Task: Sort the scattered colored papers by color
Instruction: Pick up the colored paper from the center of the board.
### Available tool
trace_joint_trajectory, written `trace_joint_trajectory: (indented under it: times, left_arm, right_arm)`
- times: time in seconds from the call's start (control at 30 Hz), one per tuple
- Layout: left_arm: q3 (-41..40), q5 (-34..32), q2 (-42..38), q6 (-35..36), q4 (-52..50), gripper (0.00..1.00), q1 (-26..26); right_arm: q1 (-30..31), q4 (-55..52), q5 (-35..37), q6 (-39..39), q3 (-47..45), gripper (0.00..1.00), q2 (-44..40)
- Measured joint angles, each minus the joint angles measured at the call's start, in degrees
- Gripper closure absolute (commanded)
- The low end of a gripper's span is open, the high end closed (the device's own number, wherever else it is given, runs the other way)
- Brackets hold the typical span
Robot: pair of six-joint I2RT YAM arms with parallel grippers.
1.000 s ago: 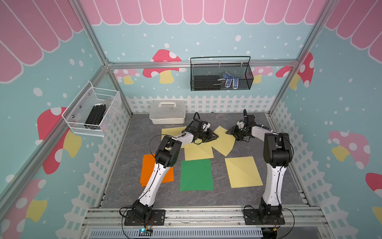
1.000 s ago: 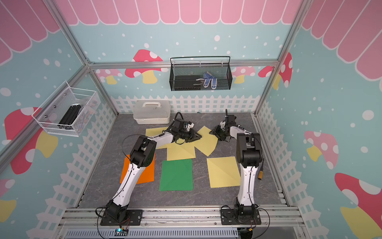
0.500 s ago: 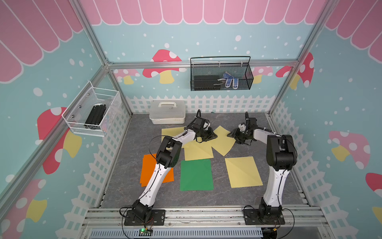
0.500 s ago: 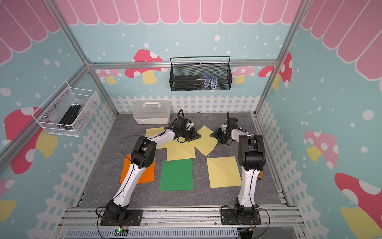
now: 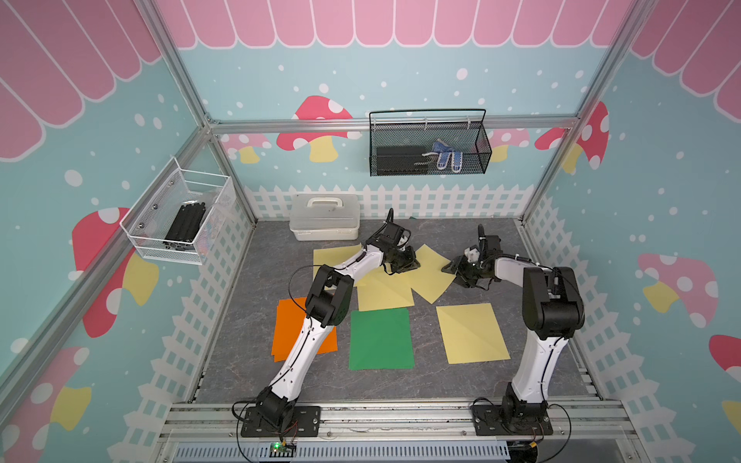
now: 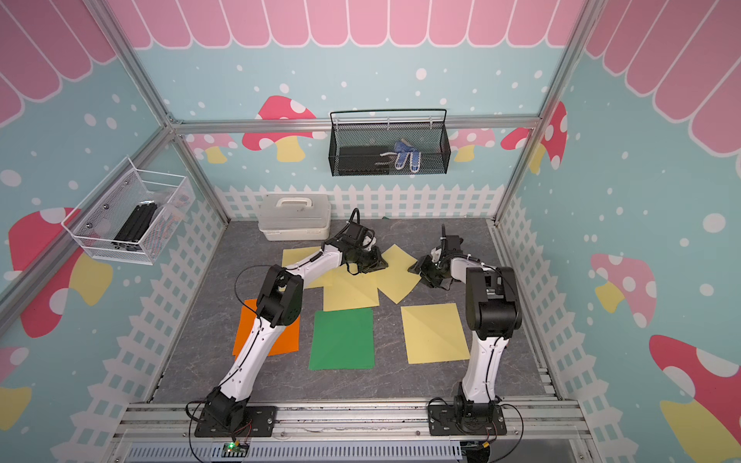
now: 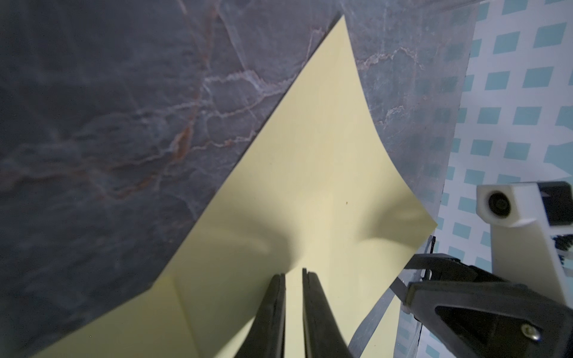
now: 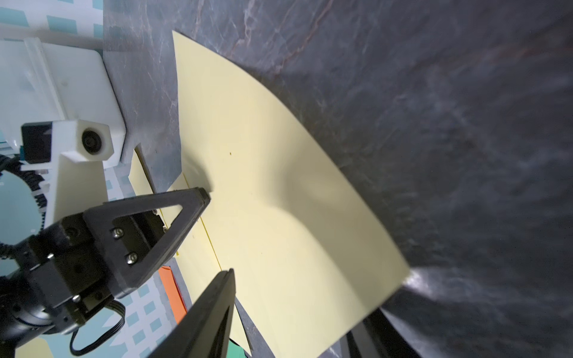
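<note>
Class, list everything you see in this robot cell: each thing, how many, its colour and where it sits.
tilted yellow paper: one, pale yellow, mid-table, between the grippers
other yellow papers: three, pale yellow, two centre, one near right
green paper: one visible, green, near centre
orange paper: at least one, orange, near left
box: one, white, far left
mesh basket: one, black, back wall
wire basket: one, white, left wall
left gripper: slightly open, pressing on the tilted yellow paper
right gripper: open at its corner
</note>
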Motion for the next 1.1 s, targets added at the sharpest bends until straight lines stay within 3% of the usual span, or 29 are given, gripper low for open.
trace_joint_trajectory:
  times: [0.17,0.4,0.53,0.77,1.1]
  left_arm:
    - [-0.02,0.0,0.02,-1.09,0.09,0.84,0.0]
    - [-0.35,0.0,0.04,-2.47,1.09,0.85,0.0]
    - [-1.11,0.02,0.04,-3.3,2.71,0.85,0.0]
    - [-1.84,0.09,0.04,-4.39,5.07,0.85,-0.04]
    - [-5.11,0.04,-1.84,-1.29,7.58,0.78,-0.13]
  right_arm:
    - [1.18,3.45,-1.27,2.86,-4.26,0.47,-2.08]
    - [3.28,6.93,-1.79,7.1,-7.1,0.66,-2.4]
    - [3.63,9.4,-1.11,9.53,-9.64,0.67,-3.67]
    - [4.07,8.61,1.99,11.52,-12.09,1.0,-6.14]
    - [4.09,4.83,2.1,8.39,-7.17,1.0,-2.89]
